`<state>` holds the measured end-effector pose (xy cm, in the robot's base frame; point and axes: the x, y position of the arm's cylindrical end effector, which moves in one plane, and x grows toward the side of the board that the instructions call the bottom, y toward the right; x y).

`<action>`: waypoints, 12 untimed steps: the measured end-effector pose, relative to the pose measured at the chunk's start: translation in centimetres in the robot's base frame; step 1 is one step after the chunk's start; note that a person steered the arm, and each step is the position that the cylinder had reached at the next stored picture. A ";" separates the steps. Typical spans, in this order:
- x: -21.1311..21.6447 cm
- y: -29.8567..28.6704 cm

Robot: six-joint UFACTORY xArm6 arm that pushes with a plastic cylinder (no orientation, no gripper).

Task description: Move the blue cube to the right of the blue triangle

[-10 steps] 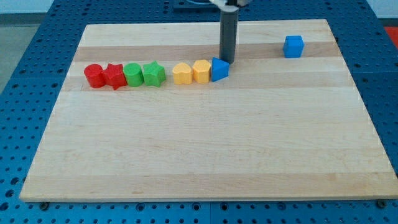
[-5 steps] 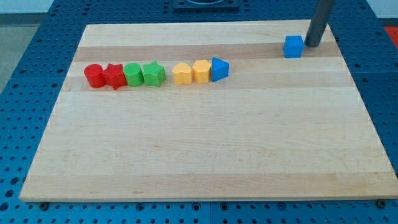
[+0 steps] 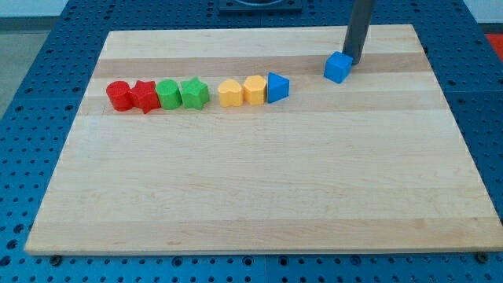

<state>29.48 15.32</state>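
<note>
The blue cube [image 3: 338, 67] lies near the view's top right of the wooden board [image 3: 259, 189]. My tip [image 3: 354, 61] touches the cube's upper right side. The blue triangle [image 3: 277, 86] sits to the cube's left and slightly lower, at the right end of a row of blocks. A gap of about one block width separates the cube from the triangle.
Left of the blue triangle the row holds a yellow block [image 3: 254, 90], a yellow block [image 3: 229, 93], a green star [image 3: 194, 93], a green round block [image 3: 168, 94], a red star [image 3: 145, 96] and a red round block [image 3: 119, 95].
My tip went from beside the blue triangle to the right of the blue cube, then pushed the cube left and slightly down, towards the triangle.
</note>
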 end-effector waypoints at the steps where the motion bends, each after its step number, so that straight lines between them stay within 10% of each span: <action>1: 1.5 -0.8; 12: 3.0 -3.7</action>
<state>32.45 11.62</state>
